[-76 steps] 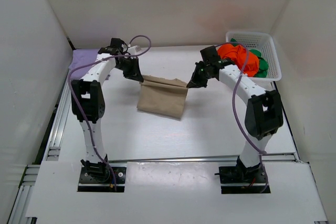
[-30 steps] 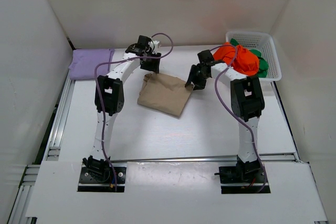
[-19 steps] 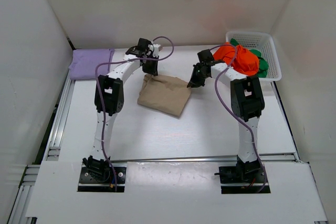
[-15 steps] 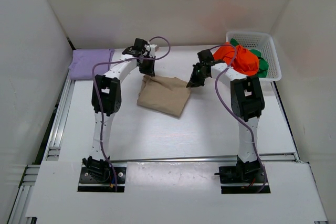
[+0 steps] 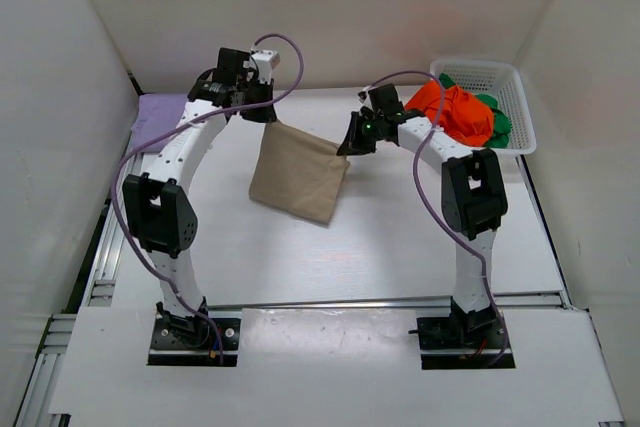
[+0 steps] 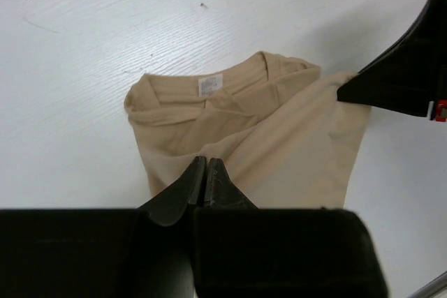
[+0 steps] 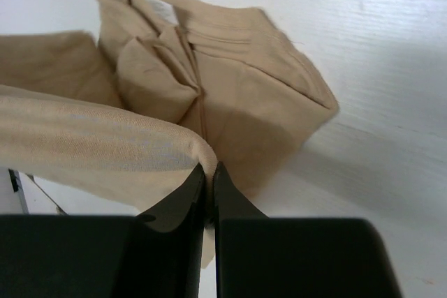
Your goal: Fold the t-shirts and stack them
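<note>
L end effector (image 5: 266,117) is pinched tight on the beige t-shirt (image 5: 297,175) at its far-left corner. R end effector (image 5: 350,143) is likewise clamped on the far-right corner. Vs 1 s ago: both were already at the shirt's far corners; now its far edge is raised, the cloth is shifted left, and the near part trails on the surface (image 5: 400,237) mid-area. Lavender t-shirt (image 5: 152,115) lies at the far-left corner, partly behind the L arm. Orange-red t-shirt (image 5: 455,112) & green t-shirt (image 5: 497,122) sit in the basket (image 5: 512,75) at the far-right corner, just behind the R arm.
</note>
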Controlling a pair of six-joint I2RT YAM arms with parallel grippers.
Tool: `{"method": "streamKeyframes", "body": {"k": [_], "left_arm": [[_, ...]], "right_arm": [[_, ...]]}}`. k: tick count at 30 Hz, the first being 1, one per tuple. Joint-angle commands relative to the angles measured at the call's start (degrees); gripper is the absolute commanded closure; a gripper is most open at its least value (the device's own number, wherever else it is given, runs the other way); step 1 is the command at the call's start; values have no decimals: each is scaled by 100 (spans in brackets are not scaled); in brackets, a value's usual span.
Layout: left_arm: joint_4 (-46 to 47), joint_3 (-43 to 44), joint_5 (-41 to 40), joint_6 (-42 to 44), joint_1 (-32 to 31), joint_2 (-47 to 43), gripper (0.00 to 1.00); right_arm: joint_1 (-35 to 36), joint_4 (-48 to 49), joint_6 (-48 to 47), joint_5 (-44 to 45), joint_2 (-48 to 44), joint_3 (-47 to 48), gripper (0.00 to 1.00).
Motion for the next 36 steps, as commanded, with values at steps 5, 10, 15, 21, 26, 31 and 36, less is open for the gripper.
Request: {"method": "streamKeyframes", "body": {"k": [5,10,15,21,26,31,36], "left_arm": [[-417,-96,-678,27,177,84,90],[-417,553,-626,27,292,883,90],[-417,1580,-626,27,344,1859,90],[-146,1934,-1030,27,345,2361,64],[-22,2574,-1670,27,345,2695,27],[145,2192,-1594,27,345,2187,24],[145,1311,-822,27,125,1755,71]], "right_arm": [[-22,-142,-127,-139,255,942,100],[-22,-354,5,170,379,1032,100],[-74,-354,154,346,685,1188,100],[-346,-354,540,538,1345,1804,56],[-549,-467,691,1363,1250,1963,53],[-497,-390,542,1778,591,1411,65],[4,-99,401,1902,115,909,88]]}}
